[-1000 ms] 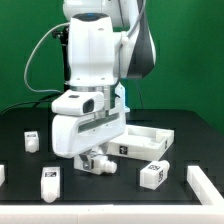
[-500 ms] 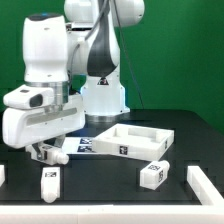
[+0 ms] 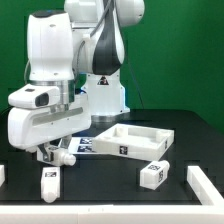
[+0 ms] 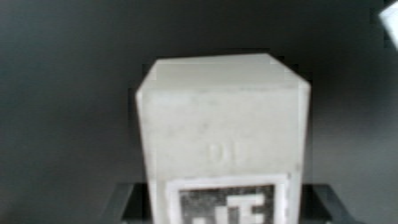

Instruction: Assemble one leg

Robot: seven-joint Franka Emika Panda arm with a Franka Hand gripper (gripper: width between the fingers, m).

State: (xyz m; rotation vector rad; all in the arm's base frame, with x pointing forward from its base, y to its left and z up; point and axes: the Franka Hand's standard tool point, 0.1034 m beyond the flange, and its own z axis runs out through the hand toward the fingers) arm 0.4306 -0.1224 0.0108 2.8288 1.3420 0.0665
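My gripper (image 3: 48,155) hangs low over the table at the exterior view's left, shut on a stubby white leg (image 3: 63,157) that sticks out sideways from the fingers. In the wrist view this leg (image 4: 222,110) fills the picture, with its black-and-white tag end between the dark fingers (image 4: 135,202) of the gripper (image 4: 222,206). A second leg (image 3: 49,183) lies on the table just below the gripper and is not touched. A third leg (image 3: 152,174) lies near the front right. The large white panel (image 3: 152,133) with a raised rim lies at the right.
The marker board (image 3: 86,146) lies flat between the gripper and the panel. White pieces lie at the front left edge (image 3: 3,173) and the front right edge (image 3: 206,186). The robot base (image 3: 103,100) stands behind.
The arm has swung from beside the panel to the exterior view's left, carrying the leg. In the last half second it has shifted only slightly.
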